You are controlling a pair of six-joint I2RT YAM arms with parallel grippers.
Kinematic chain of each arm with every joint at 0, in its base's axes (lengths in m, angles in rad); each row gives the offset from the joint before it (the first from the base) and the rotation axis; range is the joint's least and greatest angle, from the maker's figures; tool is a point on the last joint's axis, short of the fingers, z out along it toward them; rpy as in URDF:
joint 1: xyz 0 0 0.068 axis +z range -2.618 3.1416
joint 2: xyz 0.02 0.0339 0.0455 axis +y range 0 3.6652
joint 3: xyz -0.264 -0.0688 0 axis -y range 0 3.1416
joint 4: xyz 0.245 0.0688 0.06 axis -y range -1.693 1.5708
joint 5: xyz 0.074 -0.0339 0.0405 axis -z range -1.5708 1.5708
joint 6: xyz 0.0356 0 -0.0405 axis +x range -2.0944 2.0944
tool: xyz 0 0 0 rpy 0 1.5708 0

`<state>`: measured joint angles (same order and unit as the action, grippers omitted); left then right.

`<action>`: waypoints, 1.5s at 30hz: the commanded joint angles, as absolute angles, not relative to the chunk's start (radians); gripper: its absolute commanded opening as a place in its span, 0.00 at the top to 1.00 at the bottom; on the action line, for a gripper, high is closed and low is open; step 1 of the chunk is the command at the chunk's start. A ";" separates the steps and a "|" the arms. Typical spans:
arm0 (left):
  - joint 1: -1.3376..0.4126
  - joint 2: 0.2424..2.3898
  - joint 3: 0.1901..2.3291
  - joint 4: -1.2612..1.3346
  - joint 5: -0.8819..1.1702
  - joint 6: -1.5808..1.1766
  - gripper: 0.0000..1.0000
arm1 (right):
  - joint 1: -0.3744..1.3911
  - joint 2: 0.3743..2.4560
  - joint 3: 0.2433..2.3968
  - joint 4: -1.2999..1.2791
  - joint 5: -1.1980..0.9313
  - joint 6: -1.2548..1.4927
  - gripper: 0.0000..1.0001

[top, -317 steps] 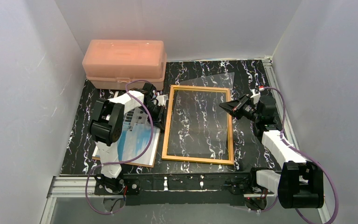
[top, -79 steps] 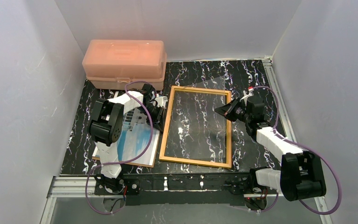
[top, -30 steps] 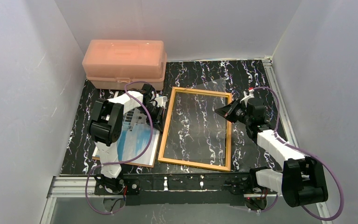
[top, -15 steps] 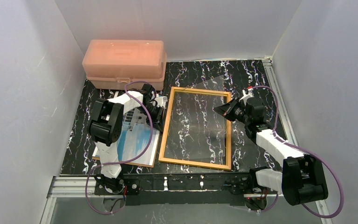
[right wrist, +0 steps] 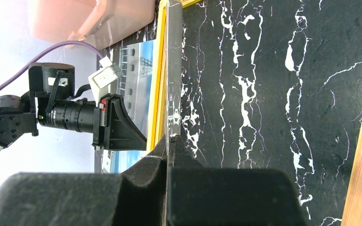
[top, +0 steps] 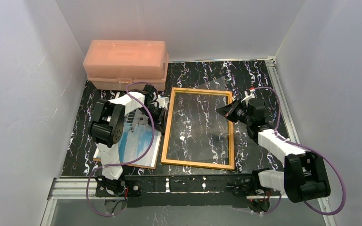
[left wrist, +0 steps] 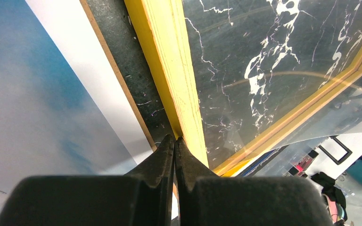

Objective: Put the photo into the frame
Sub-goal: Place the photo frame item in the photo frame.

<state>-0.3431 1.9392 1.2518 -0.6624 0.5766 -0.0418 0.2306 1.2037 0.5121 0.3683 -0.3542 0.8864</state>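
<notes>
The frame [top: 168,127] lies flat mid-table, its yellow rail [left wrist: 176,61] in the left wrist view. The photo [top: 139,141] of blue sky and a white building lies left of the frame on a brown backing board [top: 153,165]; it also shows in both wrist views [left wrist: 23,84] [right wrist: 141,70]. My left gripper [top: 162,109] is shut, with its tips [left wrist: 175,139] against the outer edge of the frame's left rail. My right gripper [top: 221,110] is over the frame's far right part, shut on a clear pane [right wrist: 173,70] seen edge-on. The pane [top: 217,84] juts past the frame's far right corner.
A pink plastic box [top: 125,59] stands at the back left and shows in the right wrist view [right wrist: 89,16]. White walls close in the table on three sides. A metal rail [top: 278,94] runs along the table's right edge.
Over ten seconds my right gripper has moved left to the frame's right rail with the clear pane. The frame has twisted slightly. In the last second little has moved. My left gripper has stayed put.
</notes>
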 commanded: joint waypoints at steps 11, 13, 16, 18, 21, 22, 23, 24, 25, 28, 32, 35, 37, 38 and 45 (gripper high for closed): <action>-0.351 1.896 1.285 -0.677 0.640 -0.032 1.00 | 0.270 1.262 0.660 0.122 -0.346 0.680 0.74; -0.350 1.897 1.283 -0.674 0.643 -0.035 1.00 | 0.271 1.259 0.685 0.057 -0.323 0.643 0.58; -0.349 1.898 1.281 -0.674 0.646 -0.037 1.00 | 0.272 1.262 0.709 0.004 -0.297 0.601 0.39; -0.350 1.895 1.279 -0.675 0.645 -0.036 1.00 | 0.276 1.268 0.724 -0.035 -0.283 0.581 0.34; -0.350 1.896 1.279 -0.674 0.646 -0.037 1.00 | 0.285 1.290 0.745 -0.067 -0.272 0.558 0.30; -0.349 1.895 1.279 -0.675 0.646 -0.038 1.00 | 0.288 1.299 0.751 -0.073 -0.267 0.551 0.29; -0.351 1.895 1.279 -0.675 0.646 -0.038 1.00 | 0.292 1.309 0.758 -0.082 -0.261 0.545 0.28; -0.351 1.895 1.279 -0.675 0.646 -0.037 1.00 | 0.297 1.317 0.768 -0.094 -0.254 0.538 0.28; -0.350 1.895 1.279 -0.674 0.647 -0.038 1.00 | 0.303 1.326 0.779 -0.111 -0.240 0.529 0.27; -0.350 1.894 1.277 -0.675 0.646 -0.037 1.00 | 0.324 1.345 0.812 -0.152 -0.209 0.503 0.24; -0.351 1.894 1.276 -0.673 0.646 -0.035 1.00 | 0.344 1.353 0.827 -0.173 -0.184 0.488 0.21; -0.350 1.895 1.276 -0.671 0.647 -0.036 1.00 | 0.348 1.363 0.832 -0.172 -0.180 0.488 0.19; -0.350 1.895 1.276 -0.671 0.649 -0.036 1.00 | 0.350 1.377 0.843 -0.184 -0.175 0.483 0.18; -0.350 1.895 1.276 -0.673 0.649 -0.036 1.00 | 0.350 1.388 0.854 -0.201 -0.167 0.474 0.17; -0.348 1.886 1.276 -0.678 0.646 -0.032 1.00 | 0.364 1.424 0.913 -0.286 -0.091 0.450 0.08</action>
<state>-0.3439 1.9392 1.2572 -0.6617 0.6018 -0.0368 0.3481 1.4204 0.8497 -0.2470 -0.1341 0.4782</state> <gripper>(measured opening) 0.007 0.890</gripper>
